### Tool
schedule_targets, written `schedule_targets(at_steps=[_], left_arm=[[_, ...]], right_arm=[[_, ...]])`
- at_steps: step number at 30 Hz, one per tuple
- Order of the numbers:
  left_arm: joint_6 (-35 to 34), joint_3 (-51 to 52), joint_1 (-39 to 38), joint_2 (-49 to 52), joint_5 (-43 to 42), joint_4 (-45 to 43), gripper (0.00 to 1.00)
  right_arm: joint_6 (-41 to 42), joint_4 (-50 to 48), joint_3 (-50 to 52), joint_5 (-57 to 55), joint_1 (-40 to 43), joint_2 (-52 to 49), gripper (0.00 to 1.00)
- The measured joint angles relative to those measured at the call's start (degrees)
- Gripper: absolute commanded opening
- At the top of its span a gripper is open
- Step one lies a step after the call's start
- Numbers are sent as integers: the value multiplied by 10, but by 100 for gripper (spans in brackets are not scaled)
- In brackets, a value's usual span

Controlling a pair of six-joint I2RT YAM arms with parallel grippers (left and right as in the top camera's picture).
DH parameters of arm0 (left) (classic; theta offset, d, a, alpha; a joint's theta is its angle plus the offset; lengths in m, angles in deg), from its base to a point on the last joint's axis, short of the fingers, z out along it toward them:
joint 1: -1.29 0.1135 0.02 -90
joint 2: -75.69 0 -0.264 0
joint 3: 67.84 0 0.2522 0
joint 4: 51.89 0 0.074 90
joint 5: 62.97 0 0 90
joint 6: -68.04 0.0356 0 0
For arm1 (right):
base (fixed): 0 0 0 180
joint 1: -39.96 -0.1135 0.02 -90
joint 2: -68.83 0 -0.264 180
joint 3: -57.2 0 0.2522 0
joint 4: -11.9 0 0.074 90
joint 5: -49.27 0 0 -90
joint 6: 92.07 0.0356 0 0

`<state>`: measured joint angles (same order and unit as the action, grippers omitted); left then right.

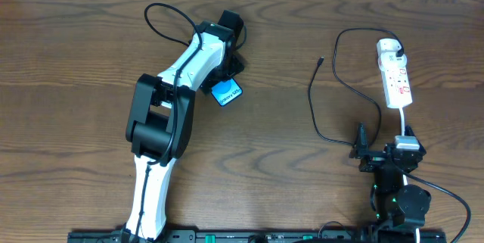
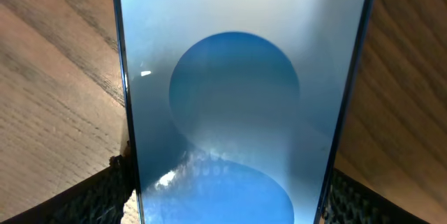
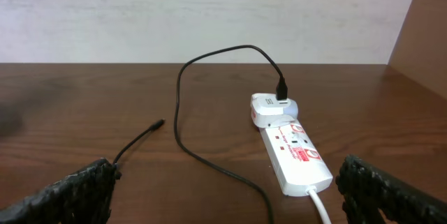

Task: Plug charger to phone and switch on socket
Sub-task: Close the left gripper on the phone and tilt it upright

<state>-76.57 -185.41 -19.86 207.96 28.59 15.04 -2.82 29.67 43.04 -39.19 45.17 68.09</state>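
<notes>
The phone [image 1: 227,92], with a cyan screen and a darker blue oval, lies at the back left, partly under my left gripper [image 1: 227,75]. In the left wrist view the phone [image 2: 234,91] fills the frame, and the left gripper [image 2: 230,199] has a finger beside each long edge. The white socket strip [image 1: 398,78] lies at the back right, with a white adapter [image 1: 389,46] plugged in. The black charger cable [image 1: 333,76] loops from the adapter, and its plug tip [image 1: 321,60] lies free on the table. My right gripper [image 1: 378,154] is wide open and empty, short of the strip [image 3: 297,155] and the tip [image 3: 160,121].
The strip's white cord [image 1: 403,118] runs towards the right arm. The cable [image 3: 178,91] curves across the wood between the right gripper's fingers [image 3: 230,196]. A pale wall stands behind the table's far edge.
</notes>
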Motion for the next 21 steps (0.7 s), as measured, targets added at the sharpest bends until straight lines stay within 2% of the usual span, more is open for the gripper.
schedule_targets(at_steps=[5, 21], left_arm=[[8, 0, 0, 0, 0, 1, 80], [43, -1, 0, -1, 0, 21, 80]], right_arm=[[0, 0, 0, 0, 0, 0, 99], [0, 0, 0, 0, 0, 0, 99]])
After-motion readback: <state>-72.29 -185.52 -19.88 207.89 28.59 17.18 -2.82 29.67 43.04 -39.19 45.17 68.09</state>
